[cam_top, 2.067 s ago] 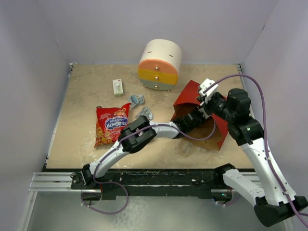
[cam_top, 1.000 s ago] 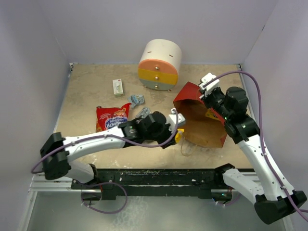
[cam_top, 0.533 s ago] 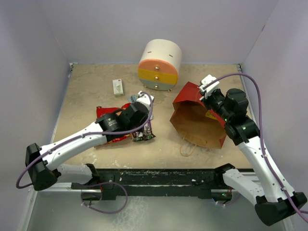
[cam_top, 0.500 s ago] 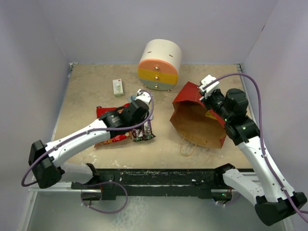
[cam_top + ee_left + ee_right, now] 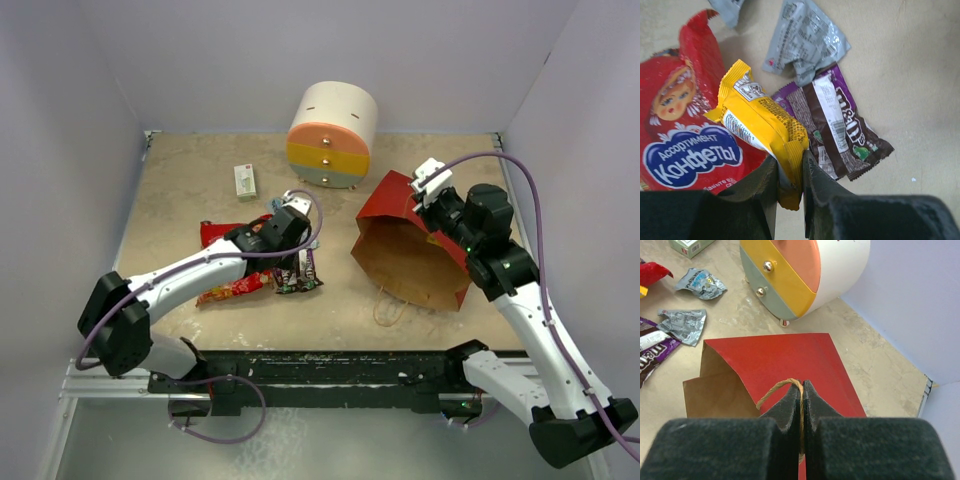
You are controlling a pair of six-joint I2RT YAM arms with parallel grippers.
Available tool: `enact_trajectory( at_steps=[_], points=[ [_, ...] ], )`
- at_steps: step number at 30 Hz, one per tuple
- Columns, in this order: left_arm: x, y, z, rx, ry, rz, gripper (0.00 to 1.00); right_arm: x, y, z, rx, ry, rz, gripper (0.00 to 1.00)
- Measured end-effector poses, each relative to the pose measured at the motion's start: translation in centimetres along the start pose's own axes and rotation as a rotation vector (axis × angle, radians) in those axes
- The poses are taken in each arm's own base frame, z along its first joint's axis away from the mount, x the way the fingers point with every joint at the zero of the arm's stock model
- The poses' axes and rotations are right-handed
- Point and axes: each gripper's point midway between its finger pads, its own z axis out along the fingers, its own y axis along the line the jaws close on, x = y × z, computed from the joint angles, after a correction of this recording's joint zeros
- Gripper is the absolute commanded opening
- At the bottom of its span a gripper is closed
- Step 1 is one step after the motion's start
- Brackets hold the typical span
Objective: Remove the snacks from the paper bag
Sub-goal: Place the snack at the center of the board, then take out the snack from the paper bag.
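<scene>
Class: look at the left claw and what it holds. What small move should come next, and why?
Probably open the left claw and let the yellow wrapper drop. It is pinched by one end, already outside the bag, right by the chip bag and brown wrapper on the table. The right claw holds the bag's handle.

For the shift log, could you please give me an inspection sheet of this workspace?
Surface: beige tabletop, nothing else seen.
Job's things: paper bag tipped, mouth open; chip bag, silver wrapper, brown candy pack on the table.
Clutter: round drawer unit, small white-green box.
Grippers: left gripper fingers shut on yellow wrapper; right gripper shut on bag handle.
Cables: purple cable along each arm.
Surroundings: plain pale walls.
</scene>
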Motion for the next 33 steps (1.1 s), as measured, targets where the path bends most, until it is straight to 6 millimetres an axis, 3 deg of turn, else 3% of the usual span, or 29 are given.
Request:
enact_trajectory(
  at_steps=[6,12,14,19,22,25,29,33],
  points=[
    [4.2,-0.6,-0.3,0.099,0.060,-0.008,0.02,0.0,0.0,0.0,-0.001,0.000,0.003,0.00],
    [5.6,-1.5,0.0,0.165,0.071,-0.002,0.14,0.4,0.2,0.5,-0.011,0.014,0.006,0.00],
    [5.7,-1.7,0.2,0.179,0.066,0.006,0.25,0.6,0.3,0.7,-0.015,0.022,0.007,0.00],
    [5.9,-1.7,0.3,0.185,0.070,0.007,0.67,0.7,0.3,0.8,-0.019,0.026,0.008,0.00],
    [6.3,-1.7,-0.6,0.203,0.086,0.004,0.79,0.7,0.4,0.8,-0.020,0.025,0.008,0.00],
    [5.6,-1.4,-2.8,0.238,0.046,-0.017,0.83,0.7,0.3,0.8,-0.020,0.025,0.008,0.00],
    [3.1,-1.4,-6.1,0.299,-0.059,-0.044,0.86,0.6,0.3,0.8,-0.019,0.023,0.008,0.00],
    [0.4,-2.6,-7.8,0.377,-0.130,-0.049,0.85,0.0,0.2,0.7,-0.019,0.009,0.007,0.00]
  ],
)
